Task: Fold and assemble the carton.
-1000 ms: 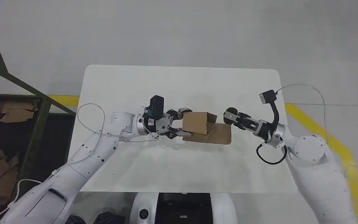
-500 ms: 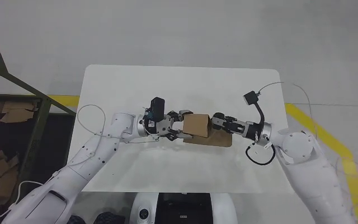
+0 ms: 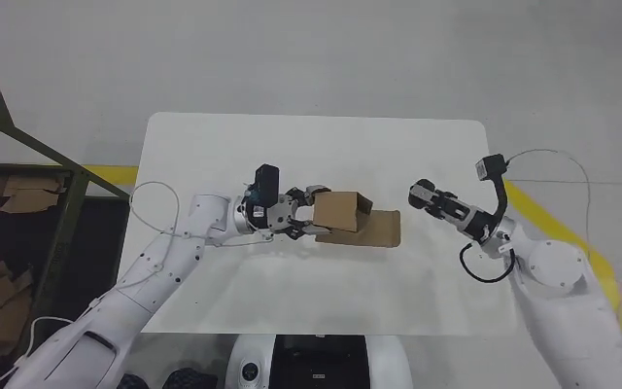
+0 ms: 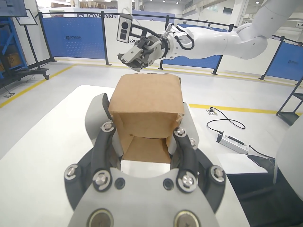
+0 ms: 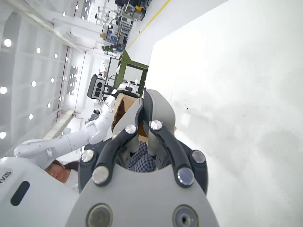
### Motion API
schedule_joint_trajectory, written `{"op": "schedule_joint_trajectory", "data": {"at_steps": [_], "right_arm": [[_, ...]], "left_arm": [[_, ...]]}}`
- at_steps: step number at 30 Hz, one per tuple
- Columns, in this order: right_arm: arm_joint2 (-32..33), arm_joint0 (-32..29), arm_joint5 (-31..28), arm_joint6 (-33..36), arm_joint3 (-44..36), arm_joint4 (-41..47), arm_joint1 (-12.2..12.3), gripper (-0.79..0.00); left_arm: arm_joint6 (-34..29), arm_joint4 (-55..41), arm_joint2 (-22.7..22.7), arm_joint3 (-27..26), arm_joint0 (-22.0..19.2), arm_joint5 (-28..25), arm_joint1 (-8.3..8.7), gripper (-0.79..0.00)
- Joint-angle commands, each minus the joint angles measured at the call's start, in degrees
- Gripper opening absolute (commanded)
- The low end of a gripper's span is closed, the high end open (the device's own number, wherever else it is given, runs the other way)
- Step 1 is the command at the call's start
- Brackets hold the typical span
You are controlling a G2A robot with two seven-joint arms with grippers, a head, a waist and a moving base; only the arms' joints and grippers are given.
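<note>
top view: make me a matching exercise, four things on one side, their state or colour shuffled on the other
Things:
1 carton
2 left tool
3 right tool
4 table

States:
a shut, empty, clear of the carton
b white
c brown, one flap spread out flat
d clamped on the carton's end

Pairs: 1-c; 2-d; 3-a; 4-b

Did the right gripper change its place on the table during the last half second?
Yes. The right gripper has pulled back from the carton toward the right edge of the table; half a second ago it was at the carton's open end.
</note>
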Motion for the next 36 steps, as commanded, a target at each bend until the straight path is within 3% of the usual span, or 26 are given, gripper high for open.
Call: {"op": "schedule_joint_trajectory", "data": {"at_steps": [1, 9, 16, 36], "right_arm": [[-0.10, -0.63, 2.66, 0.28, 1.05, 0.63, 0.02, -0.785], [-7.65, 2.09, 5.45, 1.75, 7.50, 3.42, -1.12, -0.785], [-13.17, 5.91, 3.47, 3.84, 10.21, 5.42, -2.23, -0.785], [-15.15, 8.35, 2.88, 5.51, 8.69, 5.31, -2.72, -0.785]], "left_arm": [[0.67, 0.02, -0.23, -0.06, 0.15, -0.01, -0.03, -0.360], [2.23, 0.63, -1.32, -0.37, 0.75, 0.35, 0.00, -0.403], [1.63, 0.14, -2.10, -0.06, 1.15, 0.93, -0.19, -0.406], [-4.58, 1.50, -0.81, 0.90, 0.35, 3.85, -1.52, -0.409]]}}
